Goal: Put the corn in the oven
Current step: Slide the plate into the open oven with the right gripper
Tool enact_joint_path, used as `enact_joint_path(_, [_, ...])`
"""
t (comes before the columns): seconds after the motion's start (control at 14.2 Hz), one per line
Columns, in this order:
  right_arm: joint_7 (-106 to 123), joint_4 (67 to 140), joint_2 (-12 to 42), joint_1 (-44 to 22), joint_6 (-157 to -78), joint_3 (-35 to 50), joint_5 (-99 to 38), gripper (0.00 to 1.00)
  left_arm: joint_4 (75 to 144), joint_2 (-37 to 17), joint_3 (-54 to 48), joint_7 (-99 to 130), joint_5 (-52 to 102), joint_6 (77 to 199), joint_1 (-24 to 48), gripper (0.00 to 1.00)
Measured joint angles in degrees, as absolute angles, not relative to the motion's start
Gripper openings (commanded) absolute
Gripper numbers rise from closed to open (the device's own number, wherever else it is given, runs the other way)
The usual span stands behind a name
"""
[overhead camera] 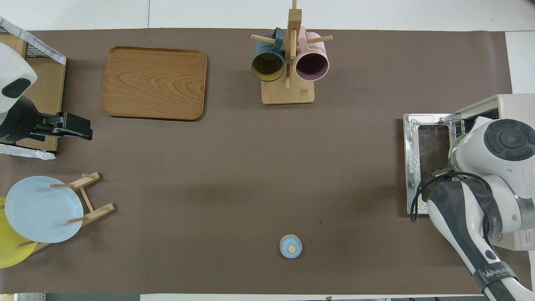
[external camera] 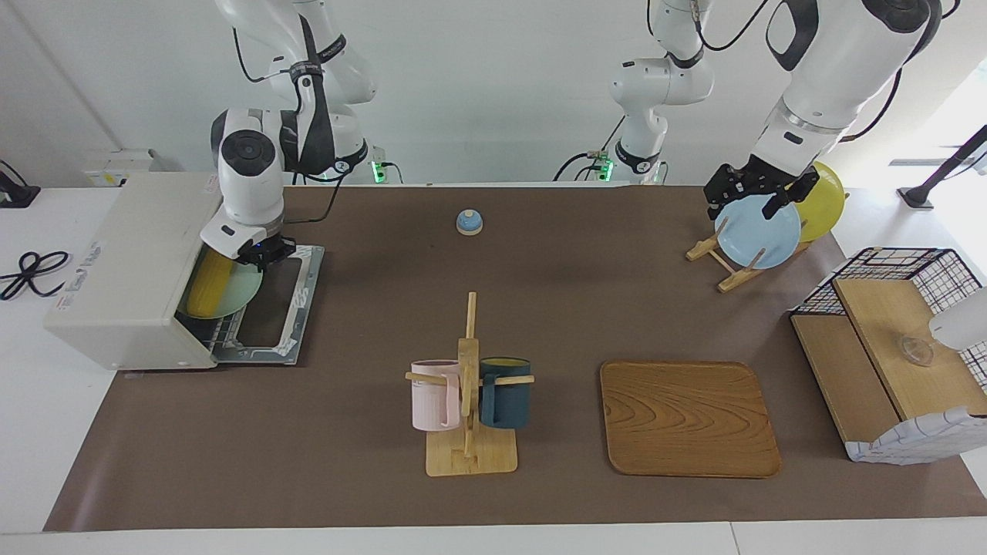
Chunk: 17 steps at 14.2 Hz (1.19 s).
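Note:
The corn (external camera: 208, 284) lies on a pale green plate (external camera: 240, 291) in the mouth of the off-white oven (external camera: 131, 262) at the right arm's end of the table. The oven's door (external camera: 270, 308) is dropped open flat. My right gripper (external camera: 262, 251) is at the plate's rim over the door and looks shut on it. In the overhead view the right arm hides the corn and plate; the oven (overhead camera: 501, 104) and its door (overhead camera: 430, 159) show. My left gripper (external camera: 744, 206) hangs open and empty over the table between the blue plate (external camera: 759, 231) and the tray; it also shows in the overhead view (overhead camera: 79, 127).
A wooden rack (external camera: 725, 266) holds the blue plate and a yellow plate (external camera: 823, 204). A wire-and-wood shelf (external camera: 887, 339) stands at the left arm's end. A wooden tray (external camera: 686, 416), a mug tree (external camera: 469, 385) with two mugs, and a small blue bell (external camera: 469, 222) sit mid-table.

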<state>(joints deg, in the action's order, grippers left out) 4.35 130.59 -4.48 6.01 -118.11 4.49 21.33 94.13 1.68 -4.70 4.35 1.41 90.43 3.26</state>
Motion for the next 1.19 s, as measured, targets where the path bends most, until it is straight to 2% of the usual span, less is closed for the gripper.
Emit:
enact_joint_path(0.14, [4.7,130.8,-4.6,6.5,-118.1,4.5,21.3,0.34,94.1,1.7,-4.7,4.3,1.4,90.4,3.3,1.0])
enact_joint_path(0.21, [4.7,131.0,-4.7,6.5,-118.1,4.5,21.3,0.42,94.1,1.7,-4.7,4.3,1.4,90.4,3.3,1.0])
enact_joint_path(0.35, [4.7,131.4,-4.7,6.5,-118.1,4.5,21.3,0.48,94.1,1.7,-4.7,4.3,1.4,90.4,3.3,1.0])
enact_joint_path(0.84, [4.7,130.4,-4.7,6.3,-118.3,5.0,17.9,0.43,94.1,1.7,-4.7,4.3,1.4,90.4,3.3,1.0])
enact_joint_path(0.91, [4.7,129.9,-4.6,6.0,-118.3,5.1,16.7,0.38,94.1,1.7,-4.7,4.3,1.4,90.4,3.3,1.0])
enact_joint_path(1.12, [1.5,127.4,-4.2,1.9,-118.9,5.3,12.5,0.01,94.1,1.7,-4.7,4.3,1.4,90.4,3.3,1.0])
enact_joint_path(1.19, [-1.3,127.2,-3.9,-0.3,-119.7,5.4,12.2,0.0,94.1,1.7,-4.7,4.3,1.4,90.4,3.3,1.0])
